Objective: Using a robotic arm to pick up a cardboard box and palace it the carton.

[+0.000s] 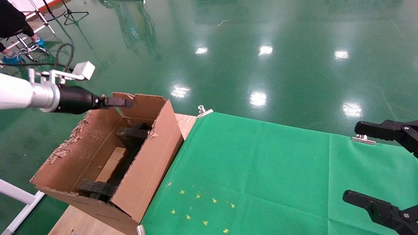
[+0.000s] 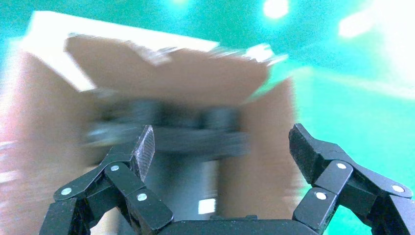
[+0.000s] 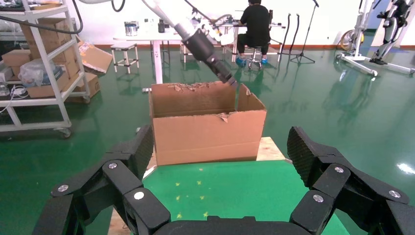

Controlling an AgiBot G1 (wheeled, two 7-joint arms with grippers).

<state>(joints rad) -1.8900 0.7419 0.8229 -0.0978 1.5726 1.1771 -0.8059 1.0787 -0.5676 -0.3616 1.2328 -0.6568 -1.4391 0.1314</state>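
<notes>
While the left gripper (image 1: 125,102) hovers above the far rim of the carton (image 1: 147,169), its fingers (image 2: 143,147) stand apart and hold nothing.

Cardboard box (image 1: 111,164): lies inside the carton, on its floor, between black foam pieces (image 1: 132,135).

Step, as judged: placement looks done; release complete. Next move calls for lifting the arm clear of the ragged flaps.

Right gripper (image 1: 388,169): parked over the green cloth (image 1: 261,169), jaws spread, empty.

Markings: no brand, label or writing legible anywhere.

Head camera looks down; left wrist hovers near the carton (image 1: 111,156), right wrist faces it from afar.
</notes>
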